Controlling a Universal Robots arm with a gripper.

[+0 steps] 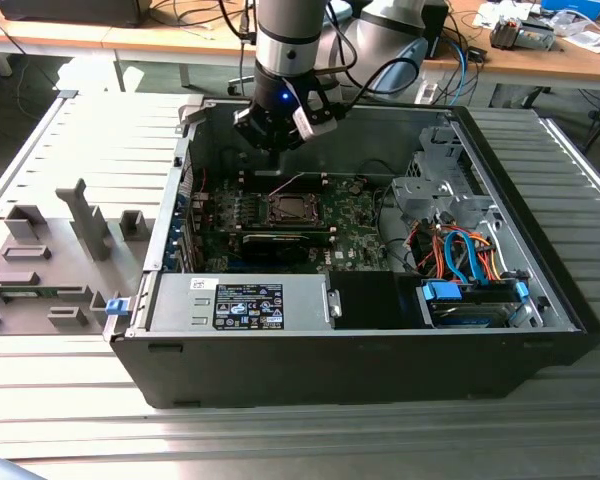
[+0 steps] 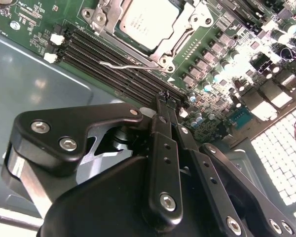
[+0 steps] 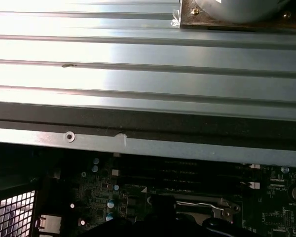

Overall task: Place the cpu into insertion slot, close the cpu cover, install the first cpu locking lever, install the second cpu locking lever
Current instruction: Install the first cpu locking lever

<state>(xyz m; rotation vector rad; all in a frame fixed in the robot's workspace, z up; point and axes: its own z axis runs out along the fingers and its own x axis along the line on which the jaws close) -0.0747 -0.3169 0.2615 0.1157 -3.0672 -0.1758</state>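
Fingers (image 2: 168,106) of the gripper (image 1: 272,140) are pressed together with nothing between them, hovering over the green board (image 1: 355,215) inside the open computer case (image 1: 380,360) on the ribbed table (image 1: 70,150). Just beyond them, the cpu (image 2: 149,19) sits in its socket, framed by the cover (image 2: 185,37).

cpu (image 2: 148,20): dull brushed silver metal top | cpu cover (image 2: 180,37): bright bare metal frame, slightly shiny | gripper (image 2: 168,106): matt black fingers, probably plastic, with shiny steel screws | circuit board (image 2: 227,54): glossy green | computer case (image 1: 380,350): matt black outside, grey sheet metal inside | table (image 3: 138,74): ribbed, smooth silvery metal
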